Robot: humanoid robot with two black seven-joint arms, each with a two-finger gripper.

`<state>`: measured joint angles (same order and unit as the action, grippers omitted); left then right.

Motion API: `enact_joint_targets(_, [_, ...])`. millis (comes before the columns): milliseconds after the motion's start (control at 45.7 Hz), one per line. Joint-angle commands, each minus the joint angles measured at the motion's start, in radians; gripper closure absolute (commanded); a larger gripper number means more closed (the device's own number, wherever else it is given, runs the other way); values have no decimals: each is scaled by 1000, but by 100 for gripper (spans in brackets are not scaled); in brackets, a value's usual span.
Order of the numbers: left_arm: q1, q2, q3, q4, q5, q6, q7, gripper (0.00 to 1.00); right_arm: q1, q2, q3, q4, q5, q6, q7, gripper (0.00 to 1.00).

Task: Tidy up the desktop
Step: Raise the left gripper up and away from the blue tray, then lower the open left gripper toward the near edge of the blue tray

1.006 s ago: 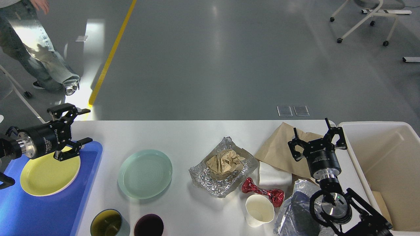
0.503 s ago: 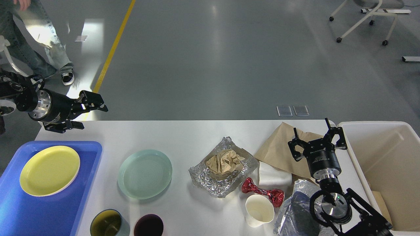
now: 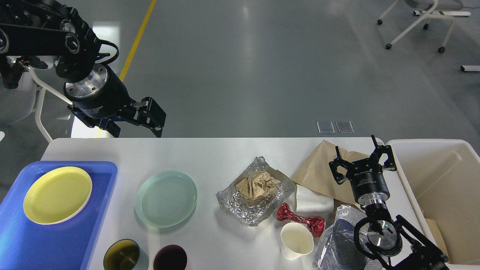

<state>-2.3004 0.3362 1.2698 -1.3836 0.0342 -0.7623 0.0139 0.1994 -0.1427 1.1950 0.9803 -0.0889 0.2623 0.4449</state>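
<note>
The white-grey desktop [image 3: 221, 153] holds a pale green plate [image 3: 166, 198], a foil sheet [image 3: 240, 208] with crumpled brown paper [image 3: 257, 185] on it, a red foil wrapper [image 3: 300, 219], a white paper cup [image 3: 296, 240], a white napkin [image 3: 313, 200], a brown paper bag [image 3: 317, 170] and a crinkled silvery bag [image 3: 335, 240]. My left gripper [image 3: 138, 130] is open and empty, raised over the table's back left edge. My right gripper [image 3: 358, 152] is open and empty, above the brown paper bag.
A blue tray [image 3: 22, 243] at the front left holds a yellow plate [image 3: 57, 195]. An olive cup [image 3: 122, 255] and a dark purple cup [image 3: 170, 258] stand at the front edge. A deep off-white bin [image 3: 442, 150] stands at the right.
My left gripper has risen from above the yellow plate and swung up and right past the table's back edge. The person at the back left has gone from view. The right arm has not moved.
</note>
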Motion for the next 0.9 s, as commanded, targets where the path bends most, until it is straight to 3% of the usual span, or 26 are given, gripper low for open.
enact_joint_targets(0, [-155,-55,69,-116,-124,-20,0,3,0,0,0,0,0,0,0,0])
enact_joint_targets(44, [-249,-86,97,-175,-192,-20,1,3,0,0,0,0,0,0,0,0])
enact_joint_targets(262, [-445,-161,123,-321,-359,-20,3,3,0,0,0,0,0,0,0,0])
enact_joint_targets(437, [-447,-255,221,-324,-491,-9,14,3,0,0,0,0,0,0,0,0])
enact_joint_targets(875, [-435,-237,237,-316,-401,-58,24,3,0,0,0,0,0,0,0,0])
